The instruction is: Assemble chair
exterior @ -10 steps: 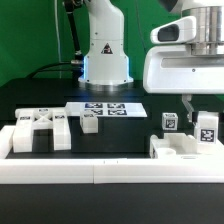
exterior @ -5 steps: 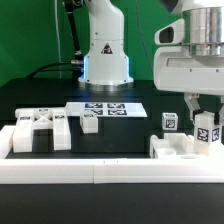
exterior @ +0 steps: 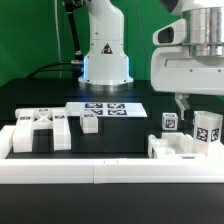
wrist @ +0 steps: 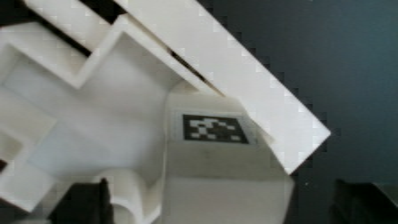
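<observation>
Chair parts (exterior: 180,148) are sitting at the near edge of the table (exterior: 40,95), exterior view's right, looking light, rigid, slick; gripper (exterior: 200,108) is hovering over the upright bar (exterior: 208,130), fingers (exterior: 181,105) spread wide, gripping nothing, and pinching its flat sides looks best.

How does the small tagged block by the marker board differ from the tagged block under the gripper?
The small block stands alone on the black table; the other block stands on the white chair assembly. The small block is far from the gripper; the other block sits just below its open jaws. The other block looks taller. Both are matte white with tags facing the camera.
</observation>
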Action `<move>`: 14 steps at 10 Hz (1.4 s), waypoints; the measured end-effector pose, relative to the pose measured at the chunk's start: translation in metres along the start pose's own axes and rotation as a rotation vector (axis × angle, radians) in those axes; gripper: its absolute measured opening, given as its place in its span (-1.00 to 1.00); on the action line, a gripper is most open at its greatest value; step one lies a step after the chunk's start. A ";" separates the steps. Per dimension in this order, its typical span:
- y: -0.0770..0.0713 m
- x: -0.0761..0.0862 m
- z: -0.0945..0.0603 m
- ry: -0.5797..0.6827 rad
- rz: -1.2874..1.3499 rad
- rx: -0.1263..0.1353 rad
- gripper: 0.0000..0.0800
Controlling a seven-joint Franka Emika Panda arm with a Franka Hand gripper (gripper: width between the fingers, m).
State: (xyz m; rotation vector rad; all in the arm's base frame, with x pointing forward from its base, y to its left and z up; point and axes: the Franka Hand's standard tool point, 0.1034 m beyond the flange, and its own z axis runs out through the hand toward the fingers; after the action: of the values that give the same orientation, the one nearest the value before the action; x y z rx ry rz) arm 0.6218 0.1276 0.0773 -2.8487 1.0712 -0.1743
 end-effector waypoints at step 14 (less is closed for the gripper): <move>0.002 0.006 0.000 0.016 -0.977 -0.005 0.16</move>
State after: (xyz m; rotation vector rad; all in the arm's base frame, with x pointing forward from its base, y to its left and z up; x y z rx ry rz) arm 0.6249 0.1223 0.0773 -3.0874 -0.3992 -0.2459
